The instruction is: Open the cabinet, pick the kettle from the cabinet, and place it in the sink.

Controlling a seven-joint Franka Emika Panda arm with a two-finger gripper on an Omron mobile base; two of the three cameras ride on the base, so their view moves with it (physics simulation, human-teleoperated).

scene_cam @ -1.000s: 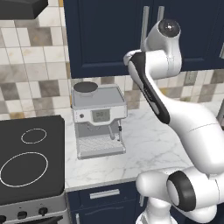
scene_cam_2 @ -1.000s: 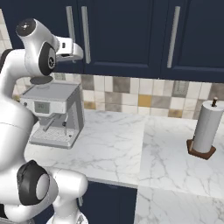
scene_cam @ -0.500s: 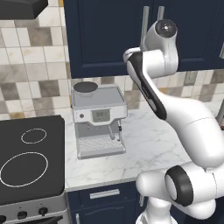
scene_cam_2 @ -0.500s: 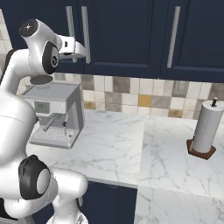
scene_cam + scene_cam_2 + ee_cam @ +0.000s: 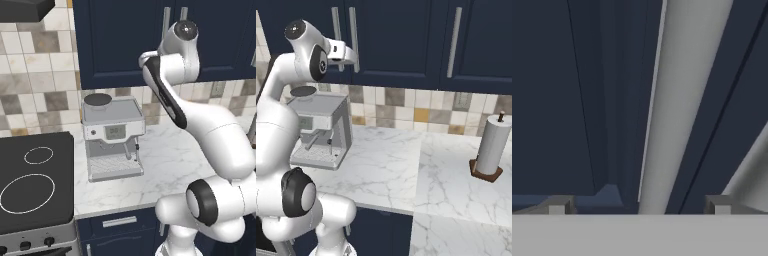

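Observation:
The navy cabinet hangs above the counter with its doors shut. My gripper is raised to the pair of silver bar handles where two doors meet. In the hand view one handle runs up between my two fingertips, and the gripper stands open around it without pinching it. A second handle shows at the lower right of that view. In the left base view my arm's wrist covers the hand, beside the handles. The kettle is hidden behind the doors. The sink is out of view.
A grey coffee machine stands on the white marble counter under the cabinet. A black cooktop lies to its left. A paper towel holder stands at the right. Another shut door with a handle lies further right.
The arm has stretched a little further up and forward, bringing the hand closer to the door handles. The gripper has stayed open and the doors have stayed shut.

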